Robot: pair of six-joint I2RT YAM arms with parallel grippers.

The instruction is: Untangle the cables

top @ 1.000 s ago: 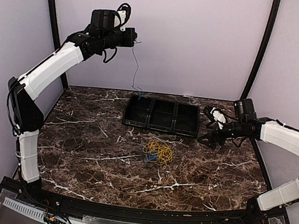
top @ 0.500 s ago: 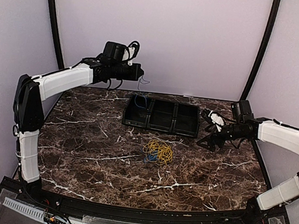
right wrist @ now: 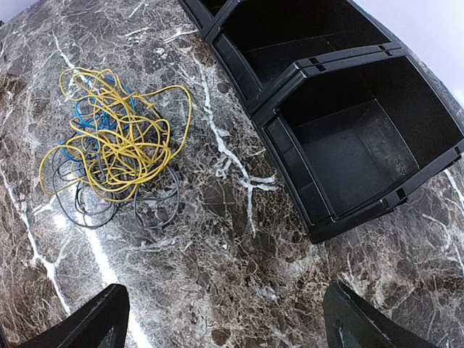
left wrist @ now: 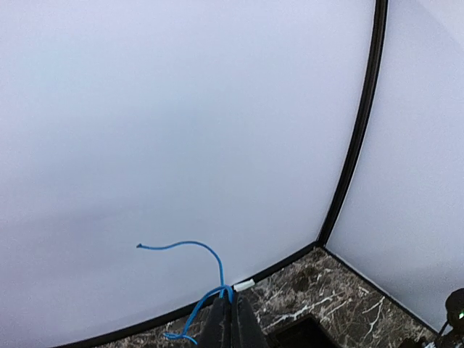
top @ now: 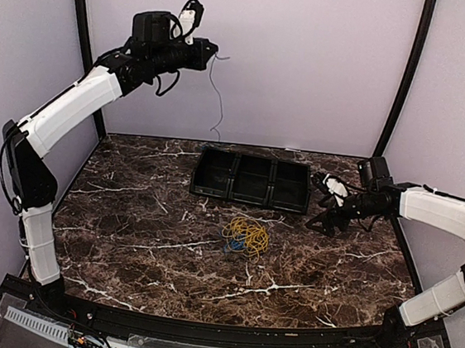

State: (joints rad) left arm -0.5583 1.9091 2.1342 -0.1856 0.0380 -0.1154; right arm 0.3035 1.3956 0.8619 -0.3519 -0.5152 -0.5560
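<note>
Whereas half a second ago the left hand (top: pixel 205 55) reached forward just above the left end of the black tray (top: pixel 251 199), it now stands high against the back wall, and the blue cable (top: pixel 211 97) it carries hangs free, its lower tip above the tray instead of dipping into the left compartment. The right arm has hardly shifted. Seen from the left wrist, that hand (left wrist: pixel 229 308) has its fingers pressed together, clamped on the blue cable (left wrist: pixel 217 262), which loops at the grip and curls away to a loose end in the air. The right hand (right wrist: pixel 232 326) is spread wide, fingertips at either lower corner of its own view, holding nothing; it sits low over the desk (top: pixel 127 229) just beside the tray's right end (right wrist: pixel 341 59). The remaining cables (top: pixel 245 236), yellow, blue and dark grey, lie in one tangled heap (right wrist: pixel 116 152) mid-desk, near the tray's front wall but apart from it. Bare marble surrounds the heap on every side, widest toward the left and right edges.
</note>
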